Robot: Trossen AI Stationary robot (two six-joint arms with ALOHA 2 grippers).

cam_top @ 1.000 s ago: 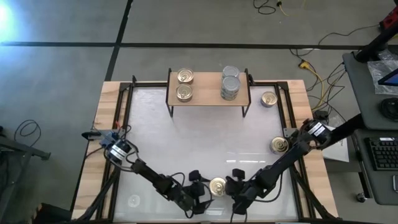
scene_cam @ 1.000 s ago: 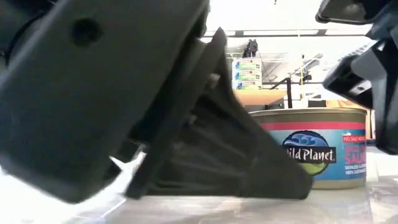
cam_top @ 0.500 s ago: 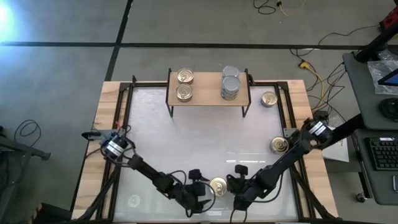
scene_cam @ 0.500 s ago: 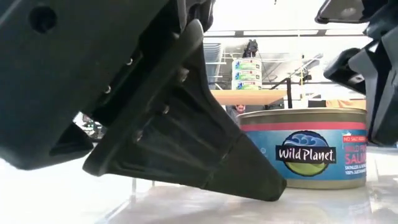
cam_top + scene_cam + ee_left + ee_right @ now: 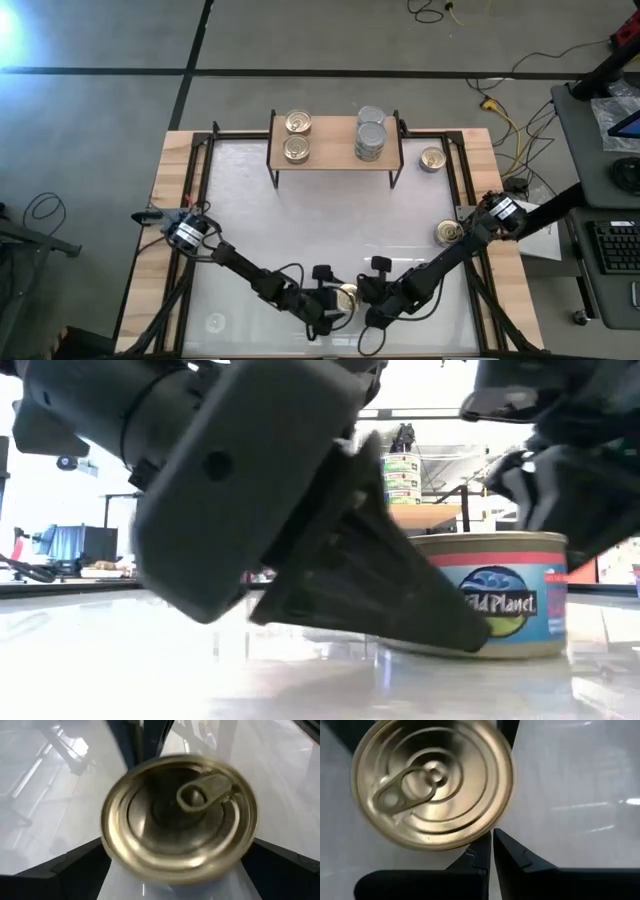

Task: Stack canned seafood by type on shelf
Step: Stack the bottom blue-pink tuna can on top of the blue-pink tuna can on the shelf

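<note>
A gold-lidded can (image 5: 347,296) with a blue label (image 5: 505,605) stands upright on the white tabletop near its front edge. My left gripper (image 5: 333,301) is open, one finger on each side of this can (image 5: 177,815). My right gripper (image 5: 367,290) is shut, its tips (image 5: 491,840) at the can's right side. The shelf (image 5: 335,158) stands at the far edge. On it are two gold-lidded cans (image 5: 297,135) on the left and stacked silver-lidded cans (image 5: 370,140) on the right. My left gripper has its fingers (image 5: 75,867) low beside the can's wall, slanting down from the table's left; whether they touch it I cannot tell. My right gripper's shut fingertips (image 5: 482,847) meet the can's rim (image 5: 480,832) on its right side, slanting down from the table's right. The can rests flat on the table.
Two more gold-lidded cans stand on the table's right: one (image 5: 449,233) by the right arm and one (image 5: 432,158) beside the shelf. The middle of the tabletop (image 5: 320,220) is bare. Black frame rails (image 5: 200,190) run along the table's sides.
My left gripper has moved a little toward the far edge, rolling as it went, and now straddles the can. My right gripper has tipped and moved left to the can's side. The can has shifted slightly toward the far edge, still upright.
</note>
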